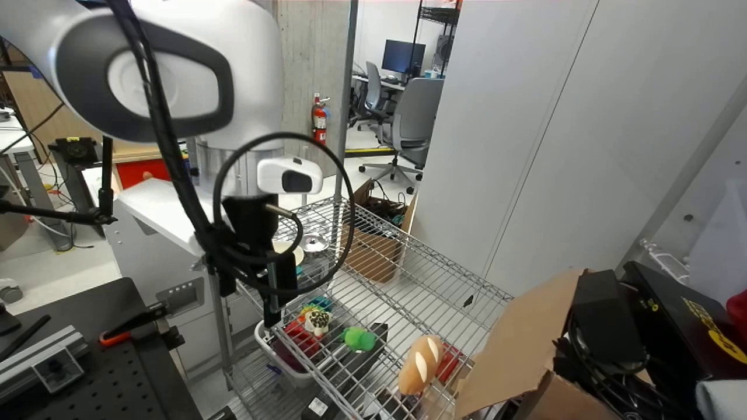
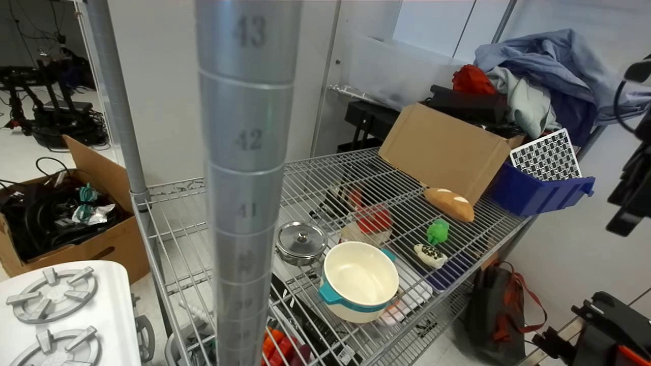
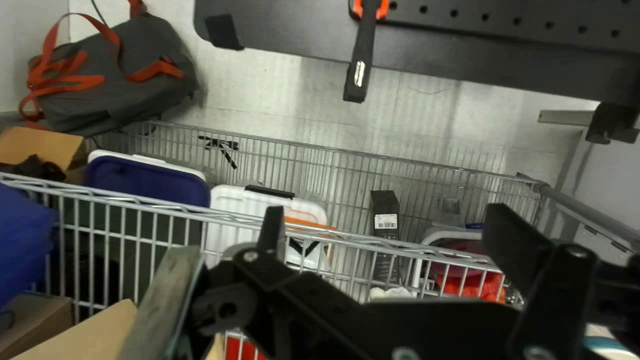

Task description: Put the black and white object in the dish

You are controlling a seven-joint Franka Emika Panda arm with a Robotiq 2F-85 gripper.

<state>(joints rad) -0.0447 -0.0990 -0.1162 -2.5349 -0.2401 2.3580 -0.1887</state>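
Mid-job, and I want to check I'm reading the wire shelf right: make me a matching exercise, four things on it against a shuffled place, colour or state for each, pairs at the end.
Things
1. black and white object
2. bread loaf
3. teal-handled pot
4. metal pot

Place, colour or state
A. Cream, uncovered
B. Nearest the cardboard flap
C. Silver, covered
D. Beside the green toy, on the side away from the bread loaf

Pairs: 1-D, 2-B, 3-A, 4-C

My pincer (image 3: 387, 218): matt, smooth, hard-looking
Shelf (image 2: 315, 203): shiny metal wire
Pot (image 2: 361, 269): smooth, plastic-looking to me, slight gloss
Lid (image 2: 306, 244): polished metal
Box (image 2: 445, 152): matt cardboard
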